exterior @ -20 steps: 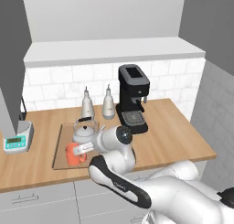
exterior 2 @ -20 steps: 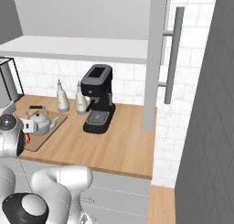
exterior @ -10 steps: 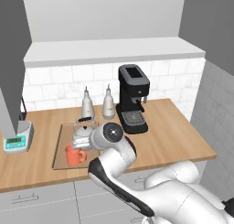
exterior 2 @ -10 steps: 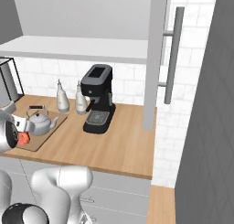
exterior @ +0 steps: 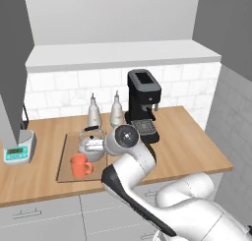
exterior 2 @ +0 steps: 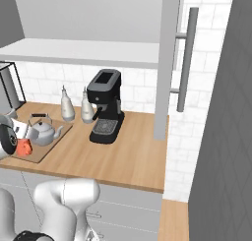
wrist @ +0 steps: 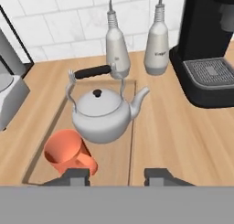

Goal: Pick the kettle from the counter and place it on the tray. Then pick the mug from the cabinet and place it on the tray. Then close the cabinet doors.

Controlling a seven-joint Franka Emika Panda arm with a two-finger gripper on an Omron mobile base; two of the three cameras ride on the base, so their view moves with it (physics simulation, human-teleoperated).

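Dark fingertips of the pincer [wrist: 119,176] rise at the bottom of the hand view, parted with nothing between them, above the near edge of the tray [wrist: 127,147]. The mug [wrist: 68,153] sits in the tray's near left corner, just beyond the left fingertip and apart from it, its handle toward the pincer. The kettle [wrist: 101,113] stands just behind the mug, on the middle of the tray, spout toward the right rim, black handle arched overhead.

Both vessels thus appear placed; judged from this, what remains is closing the cabinet doors. In the left base view the arm's wrist hangs over the tray's right rim, close to the kettle [exterior: 92,146] and to the right of the mug [exterior: 79,165]. One door [exterior 2: 166,63] stands open, edge-on, near the right end of the tabletop [exterior 2: 118,154], its bar handle [exterior 2: 185,58] facing right; the other door [exterior: 11,68] hangs open over the left end.

Risks:
- A low or sideways retreat could catch the mug's handle or clip the kettle's arch, knocking either off the tray.
- Two bottles [wrist: 117,47] and the coffee machine [wrist: 208,45] stand along the back edge; a wide swing toward the doors could strike them.
- Pushing a door near its hinge, or glancing off its handle, may leave it ajar.
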